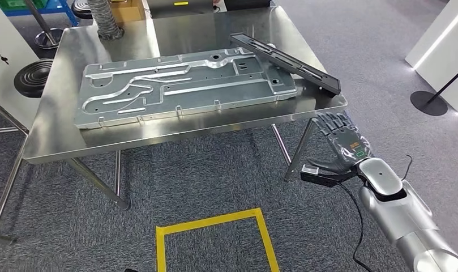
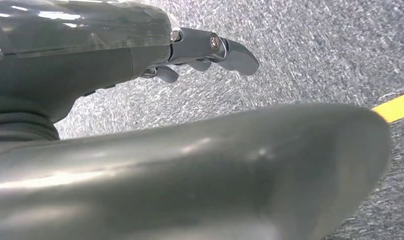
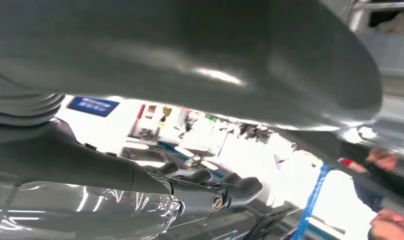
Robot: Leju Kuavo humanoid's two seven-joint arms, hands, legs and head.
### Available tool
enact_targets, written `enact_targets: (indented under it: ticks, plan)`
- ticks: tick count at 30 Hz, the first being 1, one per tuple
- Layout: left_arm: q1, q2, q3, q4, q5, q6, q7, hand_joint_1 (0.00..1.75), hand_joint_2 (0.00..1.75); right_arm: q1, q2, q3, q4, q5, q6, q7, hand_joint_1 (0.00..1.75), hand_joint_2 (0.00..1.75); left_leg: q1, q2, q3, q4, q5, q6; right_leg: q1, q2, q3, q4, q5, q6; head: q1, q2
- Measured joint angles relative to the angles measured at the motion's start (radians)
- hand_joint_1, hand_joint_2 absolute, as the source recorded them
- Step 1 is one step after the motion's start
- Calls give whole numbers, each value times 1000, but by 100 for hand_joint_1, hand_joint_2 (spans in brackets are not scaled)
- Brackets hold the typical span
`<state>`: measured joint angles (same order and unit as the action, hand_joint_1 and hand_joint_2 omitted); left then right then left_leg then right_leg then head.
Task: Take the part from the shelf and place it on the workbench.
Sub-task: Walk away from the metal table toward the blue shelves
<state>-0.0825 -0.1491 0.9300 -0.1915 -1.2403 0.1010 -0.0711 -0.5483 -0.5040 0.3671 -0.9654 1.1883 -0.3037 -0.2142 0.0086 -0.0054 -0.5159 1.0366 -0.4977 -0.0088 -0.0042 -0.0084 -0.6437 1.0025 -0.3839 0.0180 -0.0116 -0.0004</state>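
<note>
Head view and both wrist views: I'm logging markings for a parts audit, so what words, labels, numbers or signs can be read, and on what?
No text can be read in any view.
Right hand: a small green and orange marking on its back, too small to read.
Blue sign in the right wrist view: pale lettering, too blurred to read.
Metal part and black bar on the workbench: no legible markings.

grey carpet floor (image 1: 215,175) with a yellow tape square (image 1: 215,241).

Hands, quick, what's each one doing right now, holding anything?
Left hand: empty, hanging over the carpet, fingers loosely apart.
Right hand: empty, fingers spread, just below the workbench corner.
</note>
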Motion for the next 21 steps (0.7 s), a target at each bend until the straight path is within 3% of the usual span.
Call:
enact_targets:
  ticks: [1,4,6,8,9,10,11,14,15,17,19,21]
  plan:
    - [1,0,2,0,1,-1,-1,0,0,6,-4,-15,-5,-4,0,2,0,0,-2,0,12,-23,-12,7,1,-1,-3,3,5,6,0,0]
    - [6,-2,7,0,3,0,-5,0,0,27,-9,-66,-7,-9,-2,3,0,0,-4,3,5,-31,1,34,-5,-1,-9,12,7,25,0,0]
    - [6,-4,8,0,3,1,-7,0,0,35,-11,-106,7,-9,-5,-1,0,0,-2,5,-5,-35,17,48,-9,2,-43,89,-49,34,0,0]
    - [7,-6,10,0,3,2,-7,0,0,39,-11,-150,42,-17,-14,-12,0,0,-4,6,-23,-34,29,54,-10,4,-99,229,-125,42,0,0]
    - [8,-6,11,0,3,3,-6,0,0,44,-11,-169,65,-26,-19,-20,0,0,-5,5,-30,-33,34,54,-11,4,-114,278,-144,45,0,0]
    - [9,-7,12,0,3,4,-6,0,0,51,-11,-188,88,-38,-26,-30,0,0,-6,4,-35,-32,37,53,-11,4,-111,292,-145,45,0,0]
    - [9,-8,12,0,2,5,-5,0,0,59,-11,-207,109,-52,-32,-38,0,0,-7,3,-39,-32,40,52,-10,4,-86,261,-129,43,0,0]
    - [9,-9,13,0,2,6,-4,0,0,80,-10,-266,163,-89,-56,-66,0,0,-11,1,-42,-32,45,47,-6,2,36,61,-66,27,0,0]
    - [9,-10,14,0,2,7,-4,0,0,85,-10,-283,178,-98,-64,-74,0,0,-12,2,-43,-33,47,44,-2,2,58,17,-58,20,0,0]
    - [8,-12,16,0,3,8,-4,0,0,91,-6,-314,217,-113,-77,-89,0,0,-13,4,-45,-36,51,33,6,3,69,-9,-55,9,0,0]
    - [8,-14,20,0,4,11,-6,0,0,96,1,-347,263,-132,-86,-101,0,0,-13,4,-46,-34,48,23,3,3,69,-18,-50,-1,0,0]
    - [7,-15,26,0,5,17,-8,0,0,99,15,-383,309,-162,-93,-115,0,0,-13,4,-65,10,14,13,-4,2,71,-28,-43,-12,0,0]
